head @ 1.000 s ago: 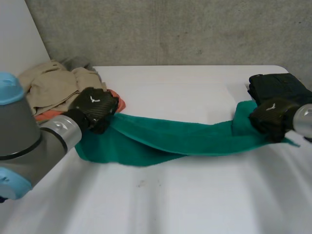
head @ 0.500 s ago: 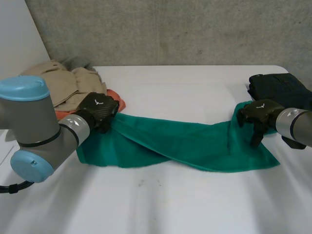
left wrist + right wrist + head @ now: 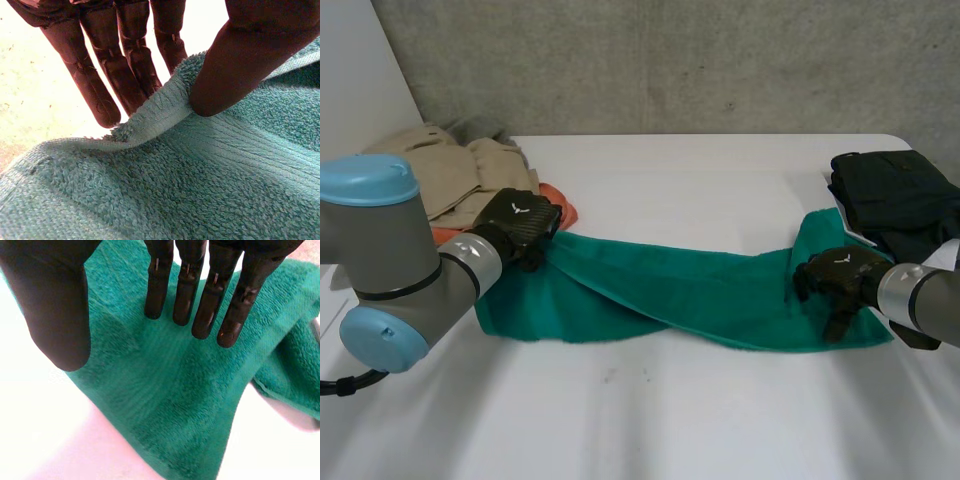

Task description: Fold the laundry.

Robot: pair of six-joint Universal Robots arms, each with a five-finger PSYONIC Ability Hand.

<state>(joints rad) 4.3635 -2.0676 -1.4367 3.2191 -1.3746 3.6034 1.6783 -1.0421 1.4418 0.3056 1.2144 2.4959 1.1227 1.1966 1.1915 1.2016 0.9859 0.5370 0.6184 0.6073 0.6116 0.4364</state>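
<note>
Green towel point(image 3: 670, 290) lay twisted, unfolded across the table point(image 3: 670, 410); left hand point(image 3: 518, 222) pinched its left hem, right hand point(image 3: 840, 278) straight-fingered over its right end; folding barely begun.

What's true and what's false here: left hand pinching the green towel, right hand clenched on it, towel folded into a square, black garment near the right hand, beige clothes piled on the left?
1. The left hand pinches the green towel at its edge, between thumb and fingers. True.
2. The right hand is clenched round the towel. False: its fingers are straight and it is open over the towel's right end.
3. The towel is folded into a square. False: it lies stretched long across the table, with a twist.
4. A black garment lies just beyond the right hand. True.
5. Beige clothes are piled at the table's left. True.
</note>
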